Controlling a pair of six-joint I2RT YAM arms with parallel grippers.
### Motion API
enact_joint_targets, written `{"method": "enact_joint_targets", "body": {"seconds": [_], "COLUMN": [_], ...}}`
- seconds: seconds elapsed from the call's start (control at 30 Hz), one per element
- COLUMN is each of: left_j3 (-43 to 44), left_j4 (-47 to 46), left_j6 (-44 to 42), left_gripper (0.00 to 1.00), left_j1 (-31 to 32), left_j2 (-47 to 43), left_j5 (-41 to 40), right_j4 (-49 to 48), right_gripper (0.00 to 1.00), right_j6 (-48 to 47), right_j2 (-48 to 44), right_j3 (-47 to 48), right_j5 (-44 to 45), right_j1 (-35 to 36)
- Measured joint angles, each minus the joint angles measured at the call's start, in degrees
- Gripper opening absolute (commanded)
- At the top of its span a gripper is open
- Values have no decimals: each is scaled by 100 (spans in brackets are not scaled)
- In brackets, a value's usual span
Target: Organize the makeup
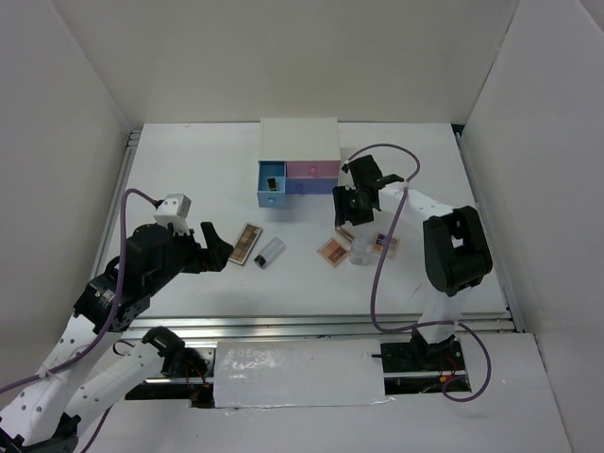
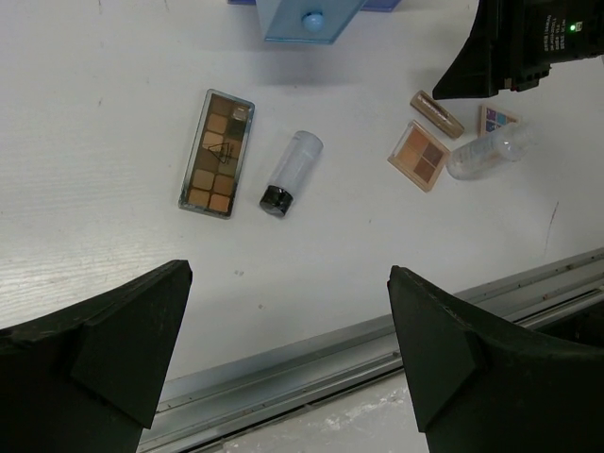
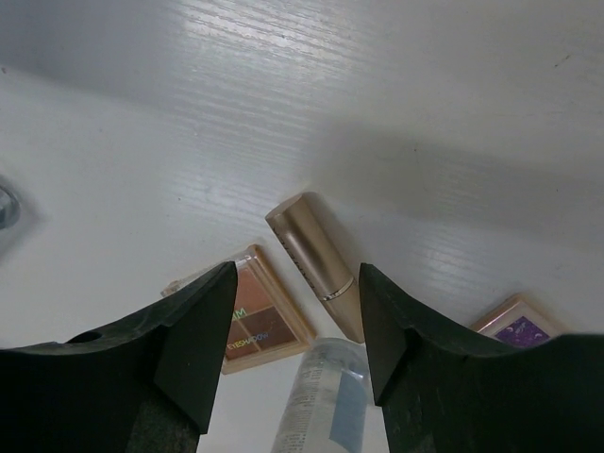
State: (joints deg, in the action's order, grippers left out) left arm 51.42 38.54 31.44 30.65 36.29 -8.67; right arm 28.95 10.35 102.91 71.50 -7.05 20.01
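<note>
Pick-up step: my right tool (image 3: 297, 283), jaws apart, is still above the gold lipstick (image 3: 311, 260) lying right of the table's middle beside a small palette (image 3: 260, 326); next it must close squarely, while my left tool (image 2: 288, 278) hovers wide open.

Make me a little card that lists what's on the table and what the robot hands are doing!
Left hand: wide open, empty
Right hand: open, still above the gold lipstick tube, not gripping it
Long brown eyeshadow palette: flat, beside a black-capped clear bottle
Near lipstick: pinkish square palette, multicolour palette, second clear bottle
Drawer box: blue drawer pulled open, small dark item inside
</note>
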Motion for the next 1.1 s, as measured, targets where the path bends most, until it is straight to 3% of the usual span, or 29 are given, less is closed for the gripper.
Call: {"method": "enact_joint_targets", "body": {"seconds": [0.4, 1.1], "left_j3": [-4, -9], "left_j4": [-4, -4], "left_j6": [-4, -7], "left_gripper": [99, 99], "left_j1": [0, 0], "left_j2": [-7, -17], "left_j5": [26, 48], "right_j4": [131, 509], "right_gripper": [55, 27], "right_j6": [2, -83], "right_j2": [295, 811], "right_j3": [-81, 356], "right_j5": [457, 625], "right_j1": [177, 212]}}
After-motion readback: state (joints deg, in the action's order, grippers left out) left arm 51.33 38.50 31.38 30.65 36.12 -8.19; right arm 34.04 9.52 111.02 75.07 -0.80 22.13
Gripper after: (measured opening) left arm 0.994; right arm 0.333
